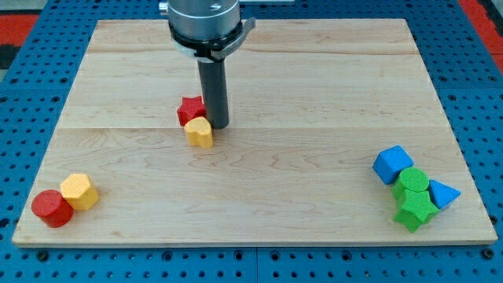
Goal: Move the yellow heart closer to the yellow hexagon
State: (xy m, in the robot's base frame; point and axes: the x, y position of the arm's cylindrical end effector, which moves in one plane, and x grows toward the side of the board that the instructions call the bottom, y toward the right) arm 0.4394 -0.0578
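The yellow heart (200,132) lies near the middle of the wooden board, touching a red star (189,110) just above and to its left. My tip (218,126) stands right beside the heart, at its upper right, and next to the red star's right side. The yellow hexagon (79,191) sits far off at the view's bottom left, touching a red cylinder (52,208) on its left.
At the view's bottom right is a cluster: a blue cube (392,164), a green cylinder (412,183), a green star (415,210) and a blue triangle (442,193). The board (314,86) ends close below the red cylinder and the green star.
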